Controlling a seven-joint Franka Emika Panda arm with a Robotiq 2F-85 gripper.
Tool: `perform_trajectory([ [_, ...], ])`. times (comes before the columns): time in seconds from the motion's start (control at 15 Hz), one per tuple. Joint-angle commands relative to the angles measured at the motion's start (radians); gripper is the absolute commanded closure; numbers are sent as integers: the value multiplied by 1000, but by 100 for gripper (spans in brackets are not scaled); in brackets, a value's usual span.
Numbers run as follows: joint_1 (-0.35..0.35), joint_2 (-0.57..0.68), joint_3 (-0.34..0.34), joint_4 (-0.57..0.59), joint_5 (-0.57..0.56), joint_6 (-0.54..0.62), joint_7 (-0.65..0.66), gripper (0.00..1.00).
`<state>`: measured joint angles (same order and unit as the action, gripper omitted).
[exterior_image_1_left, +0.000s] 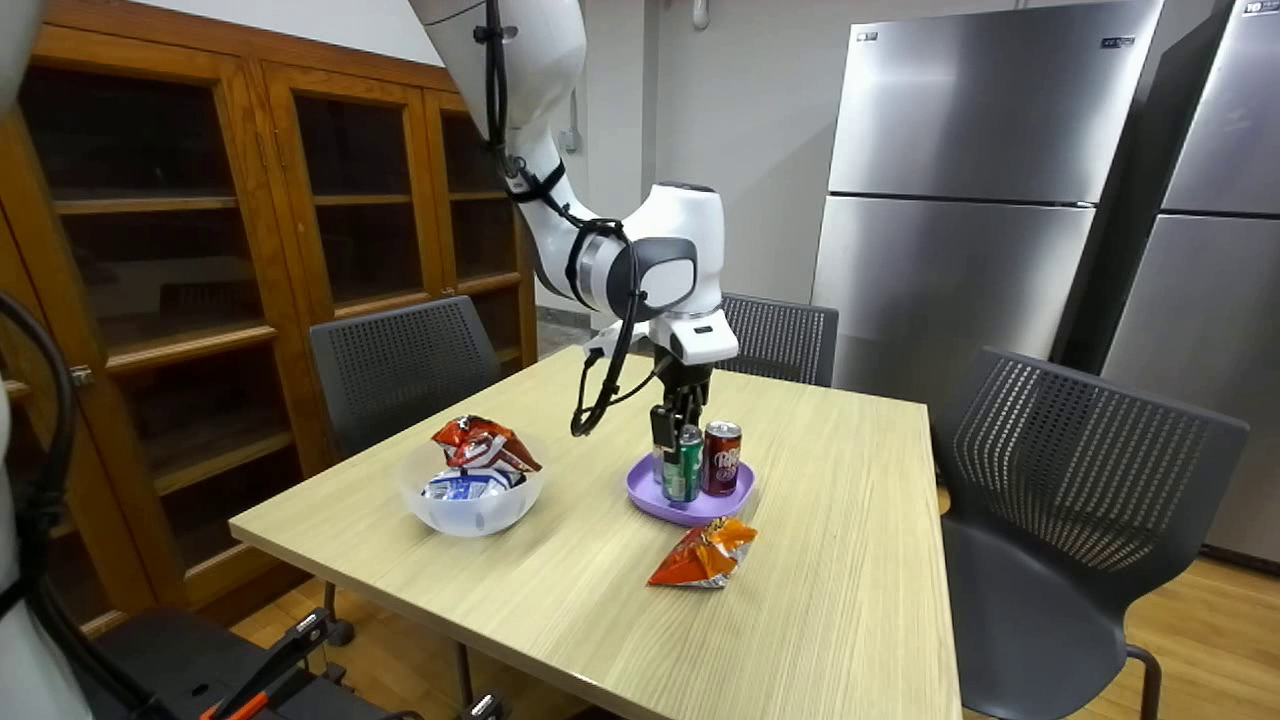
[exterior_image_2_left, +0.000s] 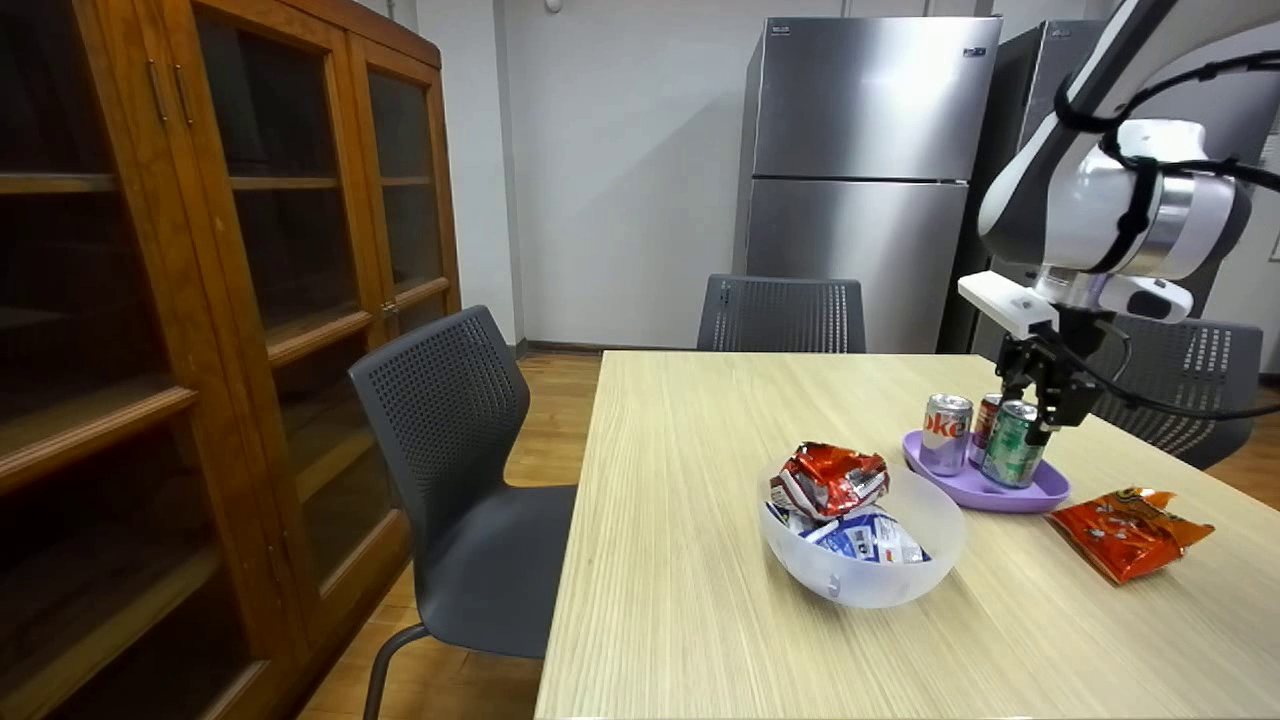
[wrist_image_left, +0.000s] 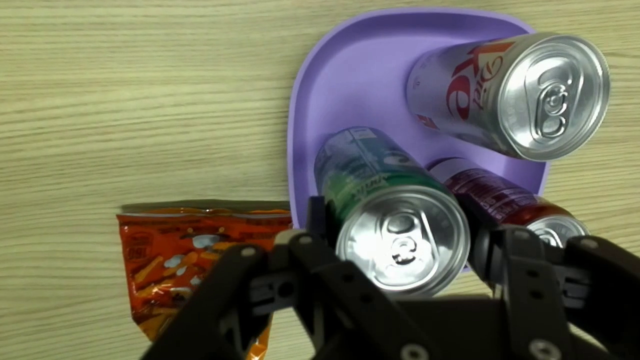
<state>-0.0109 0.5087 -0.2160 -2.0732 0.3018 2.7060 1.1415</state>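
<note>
**A green can (exterior_image_2_left: 1012, 450), pinched near its top by the gripper (wrist_image_left: 394, 218)**

From where I stand, the can is roughly upright inside the purple tray (wrist_image_left: 360, 75); whether its bottom touches, I cannot tell. In the wrist view, the Diet Coke can (wrist_image_left: 510, 97) is at half past one from it, the dark red can (wrist_image_left: 505, 200) at three o'clock, and the orange snack bag (wrist_image_left: 185, 255) lies on the table (wrist_image_left: 150, 110) toward half past eight. The gripper presses the green can from nine and three o'clock, one finger (wrist_image_left: 475, 220) being between it and the dark red can. I judge it stiff and rather heavy, since its lid looks sealed. The smooth metal may slip. The best hold, I think, is the straight wall below the rim; too hard squeezing could dent it.
</note>
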Motion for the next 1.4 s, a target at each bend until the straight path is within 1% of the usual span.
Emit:
perform_trajectory([
  [0.0,-2,19,5,50,-11,-35,36,61],
  [1.13,-4,40,6,56,-6,-32,32,61],
  [1.2,-5,39,7,55,-5,-31,31,11],
  [1.27,-5,35,7,52,-4,-29,30,8],
  [1.33,-4,30,6,49,-5,-28,30,3],
])
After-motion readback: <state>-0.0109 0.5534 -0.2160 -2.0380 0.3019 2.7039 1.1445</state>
